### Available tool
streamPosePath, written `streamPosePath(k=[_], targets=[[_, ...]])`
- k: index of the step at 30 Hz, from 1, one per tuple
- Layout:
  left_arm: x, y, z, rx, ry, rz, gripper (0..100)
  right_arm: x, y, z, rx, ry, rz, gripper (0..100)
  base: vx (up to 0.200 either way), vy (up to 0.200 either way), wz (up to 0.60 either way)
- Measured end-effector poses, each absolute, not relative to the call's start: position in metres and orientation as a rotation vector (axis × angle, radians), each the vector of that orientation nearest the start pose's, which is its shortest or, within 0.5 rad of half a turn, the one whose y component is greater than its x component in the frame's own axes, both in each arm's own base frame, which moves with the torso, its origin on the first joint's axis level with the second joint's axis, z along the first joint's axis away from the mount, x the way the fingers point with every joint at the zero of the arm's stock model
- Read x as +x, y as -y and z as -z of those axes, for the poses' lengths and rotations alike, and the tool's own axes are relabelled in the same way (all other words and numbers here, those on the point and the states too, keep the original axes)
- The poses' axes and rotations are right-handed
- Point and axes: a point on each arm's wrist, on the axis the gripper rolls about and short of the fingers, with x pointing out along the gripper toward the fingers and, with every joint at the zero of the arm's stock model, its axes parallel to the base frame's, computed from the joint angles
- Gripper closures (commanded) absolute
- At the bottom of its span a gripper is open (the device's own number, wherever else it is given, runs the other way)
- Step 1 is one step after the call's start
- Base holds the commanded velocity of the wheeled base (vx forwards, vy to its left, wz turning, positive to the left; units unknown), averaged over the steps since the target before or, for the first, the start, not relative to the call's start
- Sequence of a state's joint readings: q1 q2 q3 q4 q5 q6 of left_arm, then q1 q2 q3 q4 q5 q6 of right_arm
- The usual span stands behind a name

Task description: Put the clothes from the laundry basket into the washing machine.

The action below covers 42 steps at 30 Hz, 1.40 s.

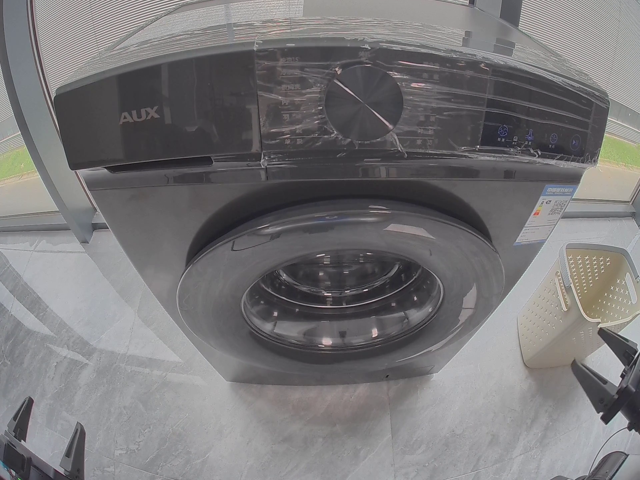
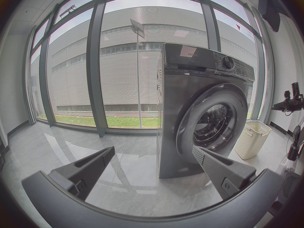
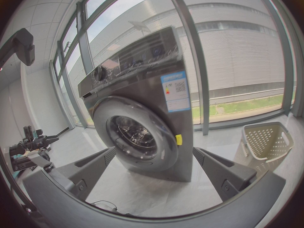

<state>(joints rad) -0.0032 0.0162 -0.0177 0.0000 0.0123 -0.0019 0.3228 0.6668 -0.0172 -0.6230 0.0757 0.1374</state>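
Note:
A grey front-loading washing machine (image 1: 333, 188) stands before me on the tiled floor, its round glass door (image 1: 341, 298) closed. To its right stands a cream perforated laundry basket (image 1: 580, 305); I see no clothes inside it. My left gripper (image 1: 47, 429) is low at the lower left, open and holding nothing. My right gripper (image 1: 603, 365) is at the right edge just in front of the basket, open with nothing between its fingers. The washing machine (image 2: 202, 111) and basket (image 2: 252, 139) appear in the left wrist view beyond my open left gripper (image 2: 155, 157). The right wrist view has the basket (image 3: 267, 144) and the machine's door (image 3: 134, 136) past the open right gripper (image 3: 153, 157).
Tall windows with grey frames (image 1: 40, 135) run behind the machine. Grey tiled floor (image 1: 300, 428) lies open in front of the machine and on its left.

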Motion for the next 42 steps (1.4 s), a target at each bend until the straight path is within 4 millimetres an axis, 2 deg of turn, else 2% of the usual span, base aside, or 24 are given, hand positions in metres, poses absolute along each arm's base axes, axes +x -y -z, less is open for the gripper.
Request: streamPosePath(k=[7, 18, 24, 42], targets=[[-0.023, 0.0, -0.081, -0.003, 0.001, -0.005, 0, 0.013, -0.004, -0.124, 0.12, 0.023, -0.27, 0, 0.0, 0.0, 0.0], [-0.023, 0.0, -0.081, -0.003, 0.001, -0.004, 0, -0.016, -0.002, -0.091, 0.07, -0.004, -0.141, 0, 0.0, 0.0, 0.0], [-0.023, 0.0, -0.081, -0.003, 0.001, -0.005, 0, -0.021, -0.001, -0.088, 0.055, 0.042, -0.028, 0, 0.0, 0.0, 0.0], [-0.023, 0.0, -0.081, -0.003, 0.002, -0.008, 0, -0.023, 0.001, -0.082, 0.028, 0.024, 0.053, 0, 0.0, 0.0, 0.0]])
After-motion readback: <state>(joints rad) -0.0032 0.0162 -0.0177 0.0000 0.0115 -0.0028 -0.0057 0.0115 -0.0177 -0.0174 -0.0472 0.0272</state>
